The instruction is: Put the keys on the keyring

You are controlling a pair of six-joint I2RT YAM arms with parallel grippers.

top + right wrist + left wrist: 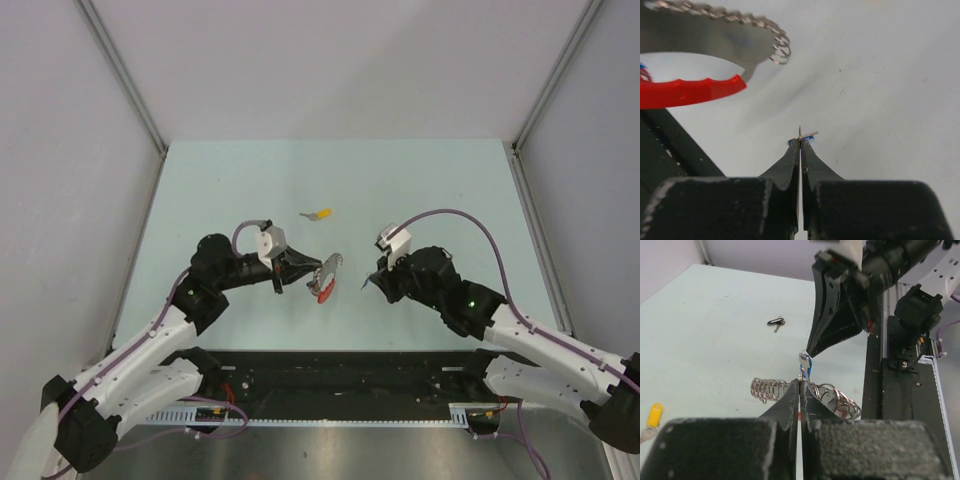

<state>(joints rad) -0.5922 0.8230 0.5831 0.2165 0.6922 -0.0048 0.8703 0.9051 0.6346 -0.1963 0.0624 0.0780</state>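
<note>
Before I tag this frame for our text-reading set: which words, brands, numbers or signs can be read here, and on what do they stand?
None: no text can be read in any view.
Yellow-capped key, blue-capped key, keyring: no print shows.
Small key on the black ring: too small to tell any stamp.
</note>
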